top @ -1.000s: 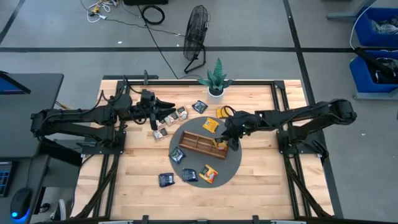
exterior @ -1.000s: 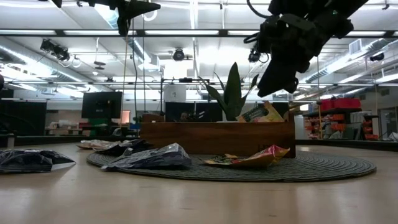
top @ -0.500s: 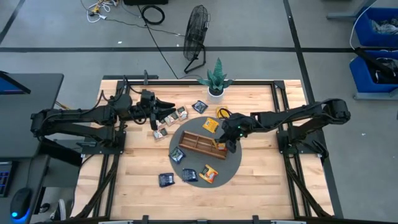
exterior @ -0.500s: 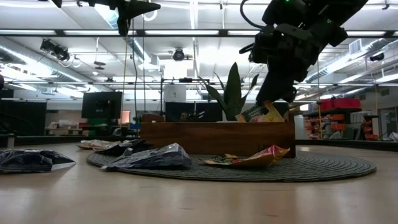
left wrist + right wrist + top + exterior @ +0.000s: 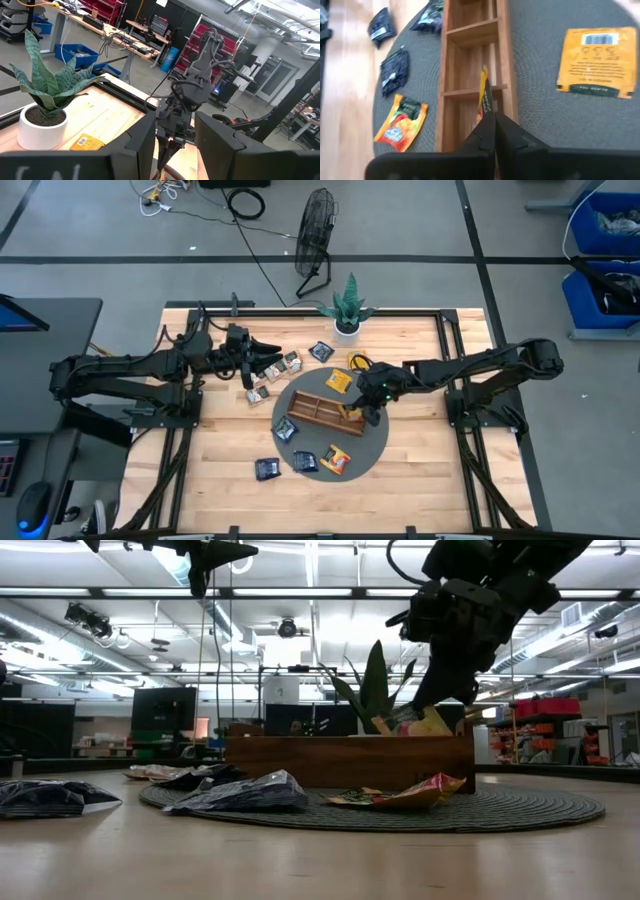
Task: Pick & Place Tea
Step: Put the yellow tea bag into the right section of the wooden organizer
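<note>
The long wooden tray (image 5: 320, 412) lies on the round grey mat (image 5: 385, 442). My right gripper (image 5: 368, 412) is down at the tray's right end, shut on a yellow-orange sachet (image 5: 484, 92) that stands on edge in an end compartment; in the low view the sachet (image 5: 415, 722) sticks up above the tray wall. Another yellow sachet (image 5: 595, 62) lies flat on the mat beside the tray. Dark and yellow sachets (image 5: 305, 462) lie near the mat's near-left rim. My left gripper (image 5: 268, 358) is open and empty, above tan and dark sachets (image 5: 275, 372) at the far left. My right gripper pinches the yellow-orange sachet's upper edge (image 5: 486, 107) between its two fingers. The fingers come from above, slanting down from the table's right side. The sachet stands on edge, leaning a little, with its lower part inside the tray compartment.
A potted plant (image 5: 347, 310) stands at the table's far edge. A yellow sachet (image 5: 361, 361) and a dark one (image 5: 321, 351) lie on the bare wood beyond the mat. A dark sachet (image 5: 267, 469) lies off the mat, near left.
My right gripper has come down toward the tray's right end and a little toward the table's left, then kept still. The yellow-orange sachet stays in the end compartment. My left arm has kept still.
</note>
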Controlling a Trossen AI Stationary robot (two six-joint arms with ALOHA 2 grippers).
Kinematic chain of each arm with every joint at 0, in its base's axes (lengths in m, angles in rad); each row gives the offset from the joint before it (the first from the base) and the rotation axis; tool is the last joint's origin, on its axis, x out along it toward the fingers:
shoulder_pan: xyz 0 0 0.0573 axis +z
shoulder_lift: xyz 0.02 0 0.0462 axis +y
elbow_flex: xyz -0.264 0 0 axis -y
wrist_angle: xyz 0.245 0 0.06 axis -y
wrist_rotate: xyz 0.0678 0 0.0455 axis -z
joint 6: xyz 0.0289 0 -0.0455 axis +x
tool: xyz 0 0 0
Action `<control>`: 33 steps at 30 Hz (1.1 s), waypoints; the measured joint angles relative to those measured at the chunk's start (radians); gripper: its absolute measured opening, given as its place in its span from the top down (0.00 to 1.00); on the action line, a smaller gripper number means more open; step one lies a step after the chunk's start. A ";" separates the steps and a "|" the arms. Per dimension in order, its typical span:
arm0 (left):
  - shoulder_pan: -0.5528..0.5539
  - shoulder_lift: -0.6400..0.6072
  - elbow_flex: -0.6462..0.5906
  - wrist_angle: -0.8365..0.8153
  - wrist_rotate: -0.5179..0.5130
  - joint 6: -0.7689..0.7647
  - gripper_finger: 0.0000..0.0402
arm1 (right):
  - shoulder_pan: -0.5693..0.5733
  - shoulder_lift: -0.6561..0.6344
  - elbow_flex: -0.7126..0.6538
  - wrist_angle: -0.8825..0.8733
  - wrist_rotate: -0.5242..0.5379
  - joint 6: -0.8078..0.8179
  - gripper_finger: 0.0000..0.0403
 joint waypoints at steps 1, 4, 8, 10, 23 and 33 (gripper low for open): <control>0.000 0.000 0.000 0.000 0.000 0.000 0.65 | 0.010 -0.003 0.000 0.001 0.020 0.000 1.00; 0.000 0.000 0.000 0.000 0.000 0.000 0.65 | 0.047 -0.006 0.000 0.005 0.086 0.002 1.00; 0.000 0.000 0.000 0.000 0.000 0.000 0.65 | 0.109 -0.010 0.000 0.004 0.177 0.019 1.00; 0.000 0.000 0.000 0.000 0.000 0.001 0.65 | 0.143 -0.012 0.000 0.005 0.224 0.026 1.00; 0.000 0.000 0.000 -0.001 0.000 0.002 0.65 | 0.301 -0.013 -0.007 -0.050 0.529 0.115 1.00; 0.006 0.000 0.000 -0.001 0.000 0.002 0.65 | 0.312 -0.013 -0.050 -0.019 0.590 0.133 1.00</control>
